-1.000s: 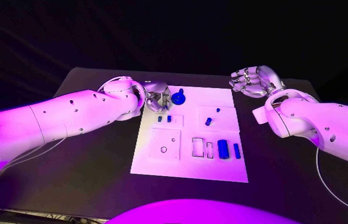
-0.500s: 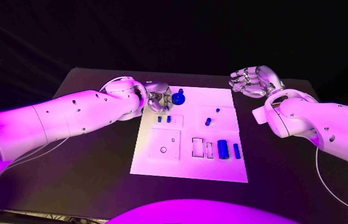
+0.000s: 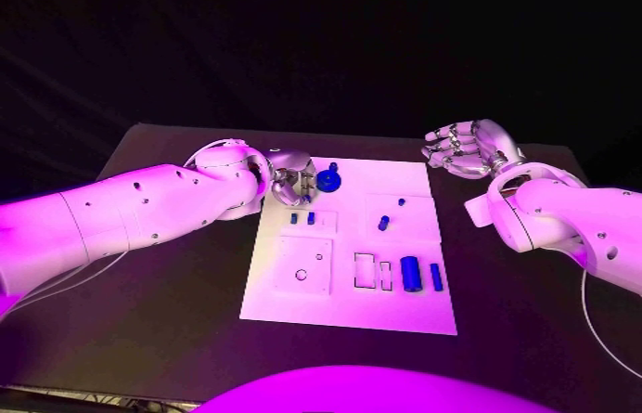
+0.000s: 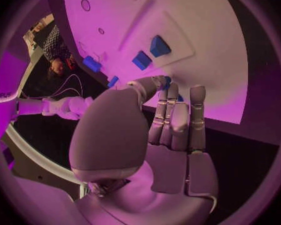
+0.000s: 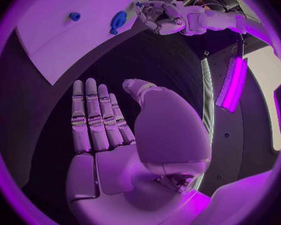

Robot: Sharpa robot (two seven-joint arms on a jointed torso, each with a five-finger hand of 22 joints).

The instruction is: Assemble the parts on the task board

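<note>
The white task board (image 3: 348, 306) lies mid-table. At its far left corner my left hand (image 3: 292, 185) hovers beside a round blue part (image 3: 329, 181). In the left wrist view the thumb and a fingertip (image 4: 158, 83) pinch a small blue part (image 4: 168, 79), mostly hidden. Two small blue parts (image 3: 302, 217) stand just in front of that hand, seen also as blocks (image 4: 150, 53). A blue peg (image 3: 384, 224) and two longer blue parts (image 3: 421, 276) sit further right. My right hand (image 3: 466, 151) hangs off the board's far right corner, fingers straight (image 5: 93, 117) and holding nothing.
The board has empty cut-outs: a square recess with a hole (image 3: 302, 266) and narrow slots (image 3: 364, 271). Black table (image 3: 160, 292) surrounds the board on all sides. The right wrist view shows the board's far corner (image 5: 53, 35) and my left hand (image 5: 162, 17).
The left hand's fingers have shifted very slightly beside the round blue part. The right hand and the parts on the board have stayed put.
</note>
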